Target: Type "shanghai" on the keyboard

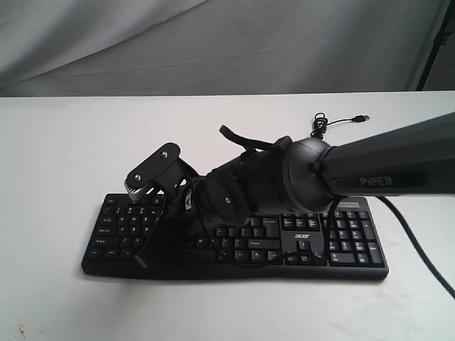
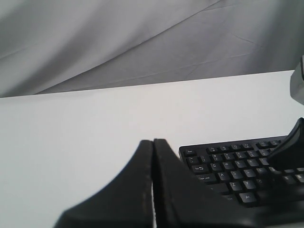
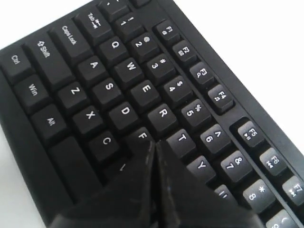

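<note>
The black keyboard (image 1: pixel 346 245) lies across the near part of the white table (image 1: pixel 64 142), its "acer" logo facing the exterior view. My right gripper (image 1: pixel 176 226) reaches in from the right, low over the left half of the keys. Up close, the right gripper (image 3: pixel 154 142) is shut, its tips over the key just past F, between F and T on the keyboard (image 3: pixel 118 71). The left gripper (image 2: pixel 153 141) is shut and empty, above bare table beside the Esc corner of the keyboard (image 2: pixel 228 166). The exterior view does not show the left gripper.
The keyboard's thin USB cable (image 1: pixel 334 122) lies coiled on the table behind it. The thick right arm (image 1: pixel 398 167) spans the right side and hides the middle keys. A black cable (image 1: pixel 419 249) trails off right. Grey cloth (image 1: pixel 213 42) hangs behind.
</note>
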Robot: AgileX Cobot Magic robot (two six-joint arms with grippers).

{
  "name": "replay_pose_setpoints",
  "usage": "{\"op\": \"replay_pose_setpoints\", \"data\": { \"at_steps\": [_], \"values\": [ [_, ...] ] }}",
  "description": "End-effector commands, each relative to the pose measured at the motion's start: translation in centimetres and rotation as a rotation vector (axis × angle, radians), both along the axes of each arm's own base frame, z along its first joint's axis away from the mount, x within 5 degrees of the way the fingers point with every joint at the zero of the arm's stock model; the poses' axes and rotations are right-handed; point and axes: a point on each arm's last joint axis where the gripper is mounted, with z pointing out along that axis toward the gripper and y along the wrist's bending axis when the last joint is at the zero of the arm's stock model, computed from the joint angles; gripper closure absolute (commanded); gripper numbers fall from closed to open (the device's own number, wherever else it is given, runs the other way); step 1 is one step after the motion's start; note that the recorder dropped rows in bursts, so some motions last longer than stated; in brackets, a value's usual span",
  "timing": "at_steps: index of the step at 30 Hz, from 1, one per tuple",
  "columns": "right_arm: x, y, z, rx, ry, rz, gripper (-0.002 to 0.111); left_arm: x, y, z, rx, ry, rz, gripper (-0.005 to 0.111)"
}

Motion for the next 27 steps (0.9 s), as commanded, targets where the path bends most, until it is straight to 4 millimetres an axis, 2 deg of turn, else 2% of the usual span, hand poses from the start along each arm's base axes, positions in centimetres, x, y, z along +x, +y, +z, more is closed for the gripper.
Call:
{"op": "replay_pose_setpoints", "data": {
  "at_steps": [1,10,14,20,25,27],
  "values": [
    [0.2,0.2,0.3,0.009,-0.025,0.009,0.108,0.0,0.0,-0.1,-0.002,-0.002,-0.003,0.107],
    [0.2,0.2,0.2,0.011,-0.027,0.009,0.108,0.0,0.0,-0.1,-0.002,-0.002,-0.003,0.107],
    [0.3,0.3,-1.6,-0.01,-0.023,0.015,0.108,0.0,0.0,-0.1,-0.002,-0.002,-0.003,0.107],
    [0.3,0.3,-1.5,-0.012,-0.023,0.017,0.108,0.0,0.0,-0.1,-0.002,-0.002,-0.003,0.107],
    [0.3,0.1,0.7,0.012,-0.056,0.025,0.108,0.0,0.0,-0.1,-0.002,-0.002,-0.003,0.107],
    [0.4,-0.2,0.9,0.0,-0.043,0.02,0.108,0.0,0.0,-0.1,-0.002,-0.002,-0.003,0.107]
  ]
}}
